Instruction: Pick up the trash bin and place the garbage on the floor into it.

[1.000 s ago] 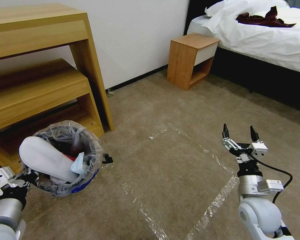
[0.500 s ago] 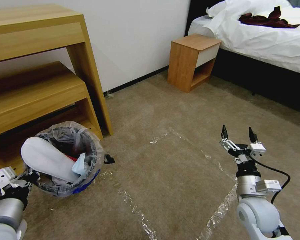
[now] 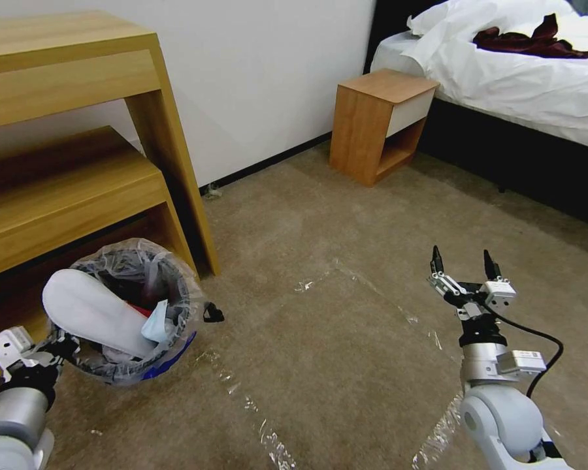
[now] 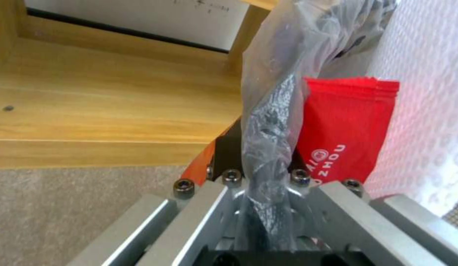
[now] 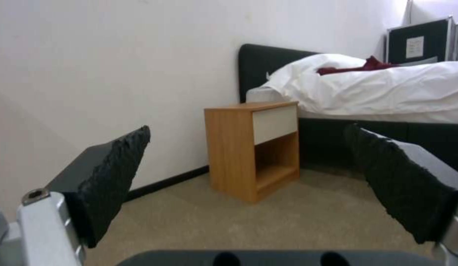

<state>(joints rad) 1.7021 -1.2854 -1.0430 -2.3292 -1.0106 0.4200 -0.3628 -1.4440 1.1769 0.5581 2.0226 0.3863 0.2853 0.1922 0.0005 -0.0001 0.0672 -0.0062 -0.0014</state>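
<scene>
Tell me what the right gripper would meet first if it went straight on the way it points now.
Probably the wooden nightstand. The right gripper is open and empty above bare carpet, and the right wrist view looks between its fingers straight at it. Depth is unclear, though.

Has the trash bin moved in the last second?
Yes, slightly. The trash bin, held by the left gripper, has edged forward toward the desk leg, carried along with the robot.

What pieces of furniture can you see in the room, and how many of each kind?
Wooden desk: 1
Wooden nightstand: 1
Bed: 1
Total: 3
</scene>
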